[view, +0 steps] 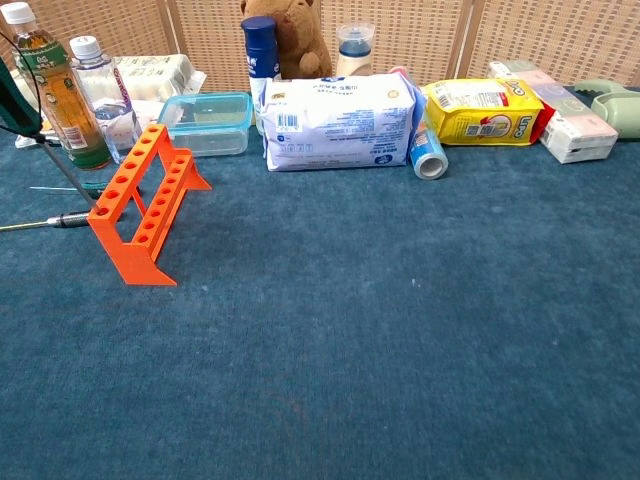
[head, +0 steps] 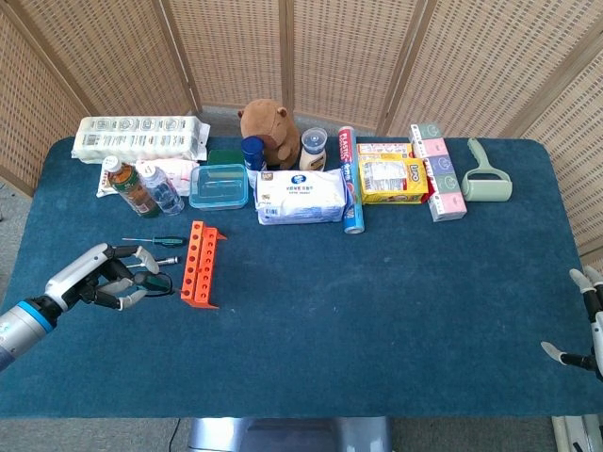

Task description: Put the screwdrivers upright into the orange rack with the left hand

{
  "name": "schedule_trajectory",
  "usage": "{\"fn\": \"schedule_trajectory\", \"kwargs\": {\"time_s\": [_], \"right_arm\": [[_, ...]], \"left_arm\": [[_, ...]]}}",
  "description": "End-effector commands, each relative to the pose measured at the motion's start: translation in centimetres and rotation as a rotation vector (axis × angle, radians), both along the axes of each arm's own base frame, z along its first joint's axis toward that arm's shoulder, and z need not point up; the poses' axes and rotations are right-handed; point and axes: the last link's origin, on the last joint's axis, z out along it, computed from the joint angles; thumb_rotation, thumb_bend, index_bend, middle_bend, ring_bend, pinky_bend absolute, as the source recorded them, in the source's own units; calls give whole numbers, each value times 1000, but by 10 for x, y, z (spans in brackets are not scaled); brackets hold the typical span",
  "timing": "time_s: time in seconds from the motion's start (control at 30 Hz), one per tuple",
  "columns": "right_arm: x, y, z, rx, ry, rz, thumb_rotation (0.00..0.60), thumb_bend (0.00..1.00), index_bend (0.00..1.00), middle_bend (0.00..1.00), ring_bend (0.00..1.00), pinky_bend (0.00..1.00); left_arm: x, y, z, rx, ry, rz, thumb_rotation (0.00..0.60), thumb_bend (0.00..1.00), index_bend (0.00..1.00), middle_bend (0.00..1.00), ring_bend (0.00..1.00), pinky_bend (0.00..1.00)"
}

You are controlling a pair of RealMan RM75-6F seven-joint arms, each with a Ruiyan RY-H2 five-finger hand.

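Note:
The orange rack [head: 198, 264] stands left of centre on the blue table, its holes empty, and also appears as the rack [view: 145, 200] in the chest view. My left hand [head: 102, 278] is just left of it and grips a green-handled screwdriver [head: 149, 280]. In the chest view that screwdriver [view: 58, 162] is tilted, handle up and to the left, tip down by the rack's near end. A second green-handled screwdriver [head: 162, 241] and a small dark one [view: 62, 219] lie on the cloth beside the rack. My right hand [head: 589, 325] hovers at the table's right edge, fingers apart and empty.
Behind the rack stand two bottles [head: 132, 185] and a clear blue-lidded box [head: 219, 185]. A wipes pack [head: 301, 196], a plush toy [head: 268, 127], snack boxes [head: 394, 179] and a lint roller [head: 485, 174] line the back.

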Motion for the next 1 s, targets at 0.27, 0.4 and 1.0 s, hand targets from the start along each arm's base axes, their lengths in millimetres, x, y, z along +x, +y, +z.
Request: {"fn": "schedule_trajectory", "kwargs": {"time_s": [0.27,0.4,1.0], "right_arm": [[0,0,0,1,1,-3,600,0,47,0,0,0],[-1,-1,-1,4,1,-5,600,0,47,0,0,0],[-3,-1,0,4,-5,-17,600,0,48,0,0,0]], "left_arm": [[-5,7,-8,-5,-4,28,600,485,555,1000,961,1000],[-8,10,-12,-10,5,37,600,486,555,1000,961,1000],[-12,17,-39,-42,105,41,600,484,555,1000,961,1000]]}}
